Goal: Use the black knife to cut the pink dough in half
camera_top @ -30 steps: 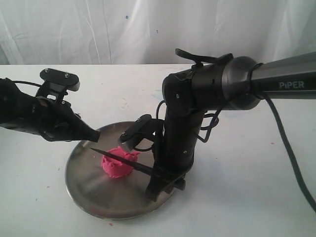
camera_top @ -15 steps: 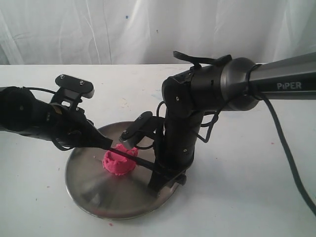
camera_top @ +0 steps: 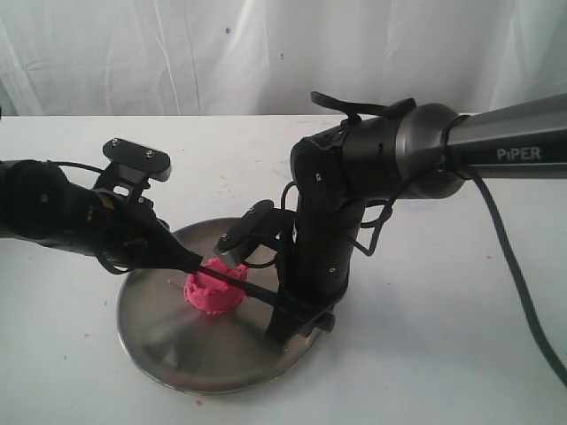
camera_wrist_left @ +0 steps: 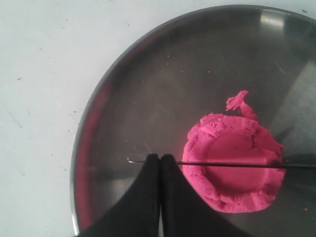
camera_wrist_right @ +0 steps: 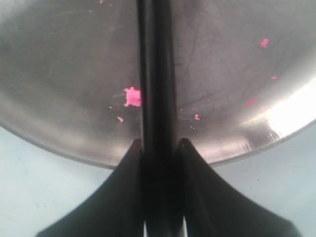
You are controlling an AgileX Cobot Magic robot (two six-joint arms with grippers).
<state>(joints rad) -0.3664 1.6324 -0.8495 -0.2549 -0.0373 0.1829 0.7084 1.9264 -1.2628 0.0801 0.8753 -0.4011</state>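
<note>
The pink dough [camera_top: 211, 294] is one rounded lump with a dented top in the middle of the steel plate [camera_top: 159, 345]. My right gripper [camera_top: 291, 333] stands at the plate's near right rim, shut on the handle of the black knife [camera_top: 259, 295]. The blade lies across the dough's top, pressed into it. In the left wrist view the thin blade [camera_wrist_left: 237, 164] crosses the dough [camera_wrist_left: 232, 175]. My left gripper [camera_top: 192, 262] is shut, its tips [camera_wrist_left: 159, 158] sitting over the blade just behind its point. In the right wrist view the handle [camera_wrist_right: 156, 74] runs out from the gripper [camera_wrist_right: 158, 148].
Tiny pink crumbs [camera_wrist_right: 132, 96] dot the plate [camera_wrist_right: 59, 74] by the right gripper, and one [camera_top: 197, 403] lies on the white table in front of it. The right arm's cable [camera_top: 523, 292] hangs at the right. A white curtain closes the back.
My left gripper has come in from the left and down onto the knife's tip. The blade has shifted slightly toward the back.
</note>
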